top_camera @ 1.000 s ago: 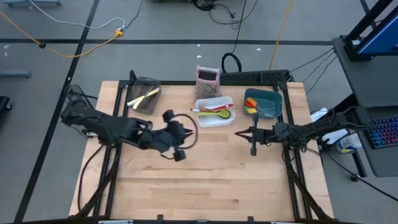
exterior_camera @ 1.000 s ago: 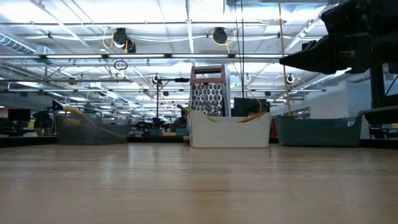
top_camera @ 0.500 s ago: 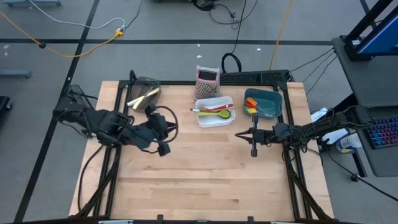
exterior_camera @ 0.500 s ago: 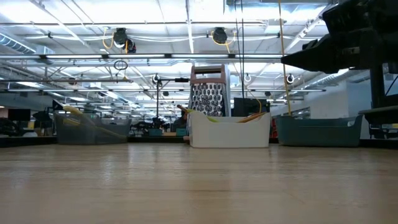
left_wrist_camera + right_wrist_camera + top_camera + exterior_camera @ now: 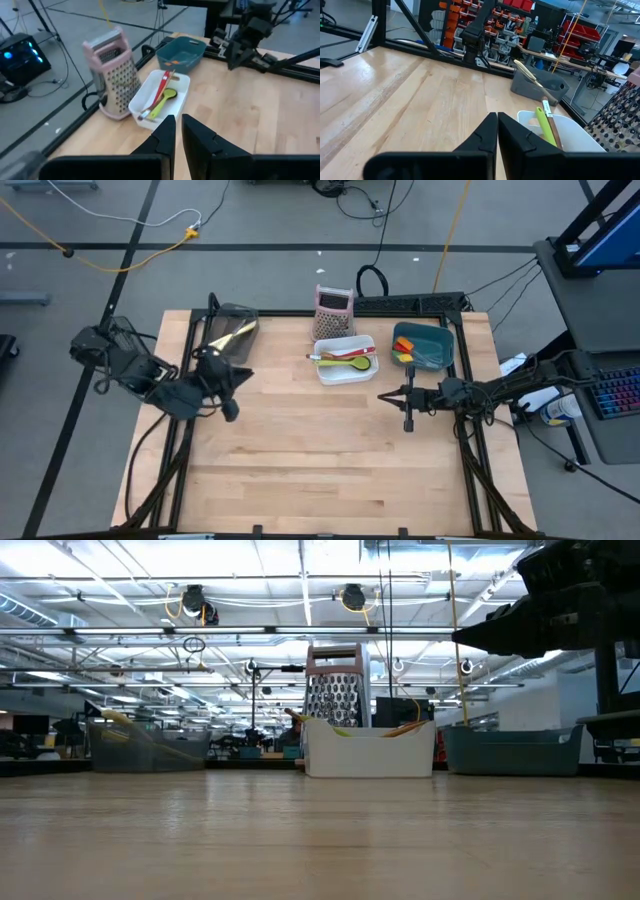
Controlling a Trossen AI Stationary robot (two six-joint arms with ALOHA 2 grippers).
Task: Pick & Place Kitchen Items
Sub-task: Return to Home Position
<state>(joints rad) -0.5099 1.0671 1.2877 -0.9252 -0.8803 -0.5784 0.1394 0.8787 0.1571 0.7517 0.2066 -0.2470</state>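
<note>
All the utensils lie in bins along the far edge of the tabletop (image 5: 330, 450), and none lies on the bare wood. In the white bin (image 5: 326, 372) at the middle, a green spoon (image 5: 352, 363) and a red utensil (image 5: 346, 353) lie side by side. Their long axes run left to right across the table, and the spoon's bowl points toward the teal bin (image 5: 438, 338) on the right. At the teal bin's left end sit red and orange spatula heads (image 5: 403, 358); their handles are too faint to trace. On the left, the dark mesh bin (image 5: 243, 313) holds a yellow utensil (image 5: 232, 335) lying on a diagonal, from the near-left corner up toward the far-right one. From table height, one end of it pokes above the rim. A pink-and-silver grater (image 5: 333, 304) stands upright just behind the white bin. The left arm (image 5: 150, 375) is folded near the table's left edge, and the left jaws hang in the air just in front of the mesh bin, aimed toward the white bin. They are drawn nearly together with only a thin slit between them, and they grip nothing. The right arm (image 5: 500, 390) reaches in from the right edge. The right jaws hang in front of the teal bin, pointing left along the table, pressed closed and empty.
</note>
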